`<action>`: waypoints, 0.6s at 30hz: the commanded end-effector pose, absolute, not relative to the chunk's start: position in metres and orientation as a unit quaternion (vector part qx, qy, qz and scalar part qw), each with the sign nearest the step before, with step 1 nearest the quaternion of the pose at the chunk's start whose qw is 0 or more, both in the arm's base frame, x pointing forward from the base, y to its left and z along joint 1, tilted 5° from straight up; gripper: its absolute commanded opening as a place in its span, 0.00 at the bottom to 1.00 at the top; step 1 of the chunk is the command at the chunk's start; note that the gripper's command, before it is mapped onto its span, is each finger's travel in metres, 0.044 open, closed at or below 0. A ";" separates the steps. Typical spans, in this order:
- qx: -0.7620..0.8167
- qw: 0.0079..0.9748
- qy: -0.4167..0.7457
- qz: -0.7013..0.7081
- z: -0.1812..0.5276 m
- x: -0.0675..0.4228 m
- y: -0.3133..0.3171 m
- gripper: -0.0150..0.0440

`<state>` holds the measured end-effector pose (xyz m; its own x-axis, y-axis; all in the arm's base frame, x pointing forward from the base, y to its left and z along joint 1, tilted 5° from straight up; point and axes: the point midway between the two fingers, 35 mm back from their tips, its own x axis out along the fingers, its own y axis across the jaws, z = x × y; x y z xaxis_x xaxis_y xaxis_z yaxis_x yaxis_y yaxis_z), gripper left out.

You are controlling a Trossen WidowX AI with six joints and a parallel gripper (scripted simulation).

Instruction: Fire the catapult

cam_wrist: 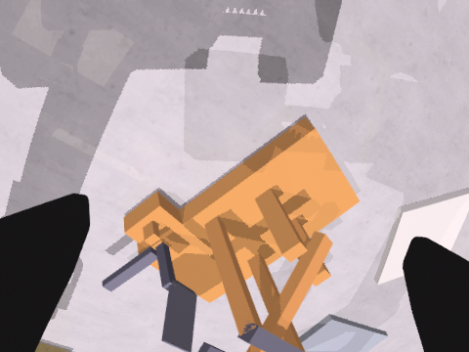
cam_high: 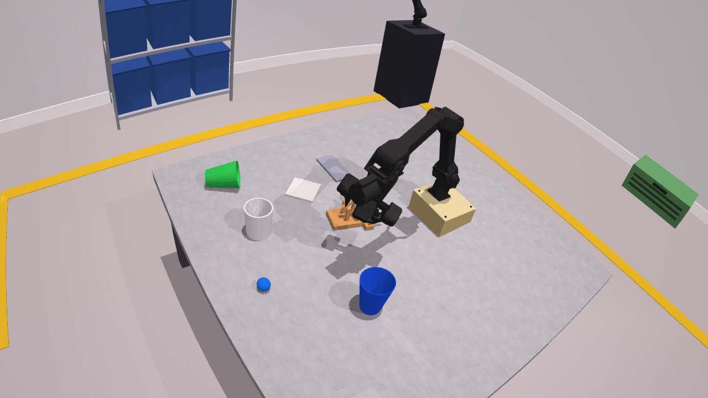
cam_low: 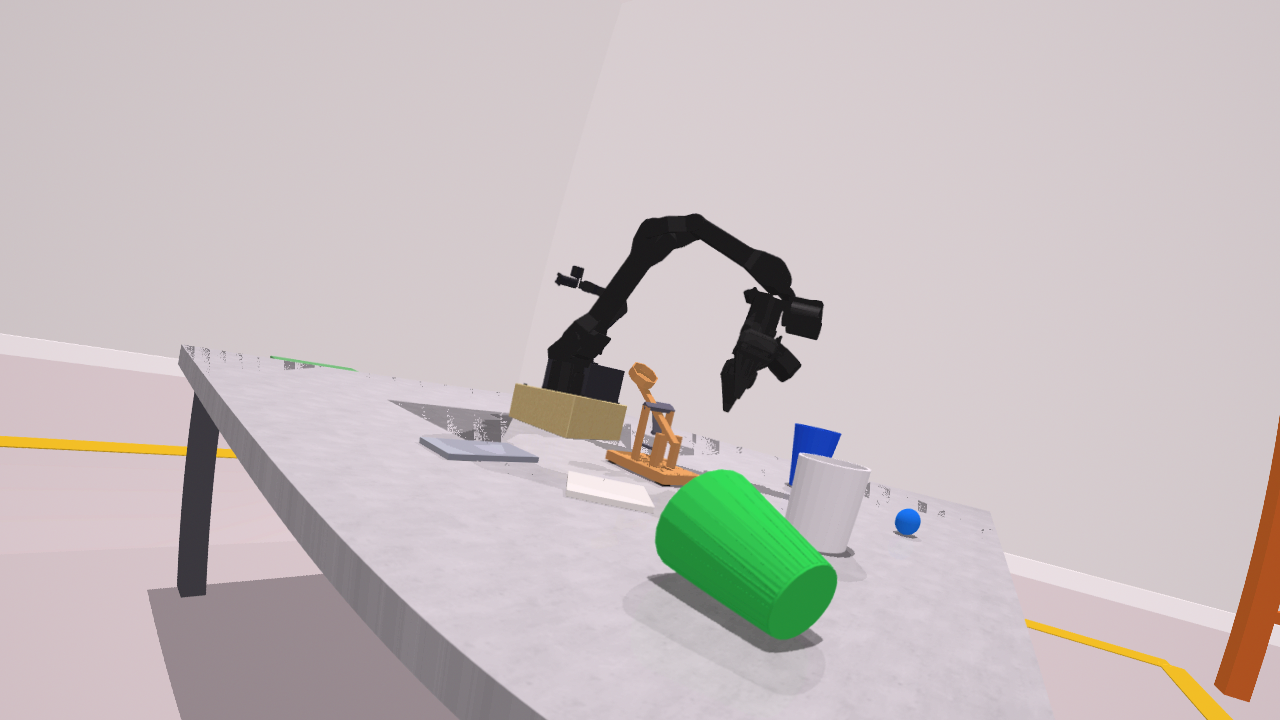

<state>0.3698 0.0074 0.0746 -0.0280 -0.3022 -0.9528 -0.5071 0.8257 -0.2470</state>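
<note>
The orange wooden catapult stands mid-table with its arm raised; its spoon is empty. The white mug stands upright to its left in the top view. My gripper is open and empty, hanging just above the catapult with fingers pointing down; the wrist view looks straight down on the catapult between the two black fingers. A blue ball lies on the table beyond the mug, near the table edge. No orange ball shows in any view.
A blue cup stands upright and a green cup lies on its side. A white tile and a grey plate lie flat by the catapult. The arm's tan base box stands to the right.
</note>
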 end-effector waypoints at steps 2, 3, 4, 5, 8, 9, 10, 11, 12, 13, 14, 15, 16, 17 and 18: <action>-0.228 0.686 0.690 0.044 0.082 0.395 -0.006 1.00; -0.217 0.695 0.684 0.036 0.084 0.399 -0.010 1.00; -0.205 0.704 0.679 0.029 0.086 0.404 -0.013 1.00; -0.194 0.713 0.673 0.022 0.088 0.409 -0.017 1.00; -0.160 0.738 0.655 0.000 0.095 0.422 -0.028 1.00; -0.149 0.746 0.649 -0.008 0.097 0.426 -0.032 1.00; -0.137 0.754 0.642 -0.015 0.100 0.431 -0.036 1.00; -0.126 0.762 0.635 -0.022 0.103 0.435 -0.040 1.00; -0.115 0.769 0.628 -0.029 0.105 0.439 -0.044 1.00; -0.104 0.777 0.620 -0.036 0.108 0.443 -0.049 1.00; -0.093 0.784 0.613 -0.043 0.111 0.448 -0.053 1.00; -0.082 0.790 0.605 -0.050 0.114 0.452 -0.058 1.00; -0.071 0.797 0.597 -0.057 0.117 0.455 -0.062 1.00; -0.060 0.803 0.589 -0.064 0.121 0.459 -0.067 1.00; -0.049 0.810 0.581 -0.070 0.124 0.463 -0.072 1.00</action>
<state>0.4504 -0.0584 0.1160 0.2647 -0.1794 -0.9475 -0.0177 0.9815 -0.1908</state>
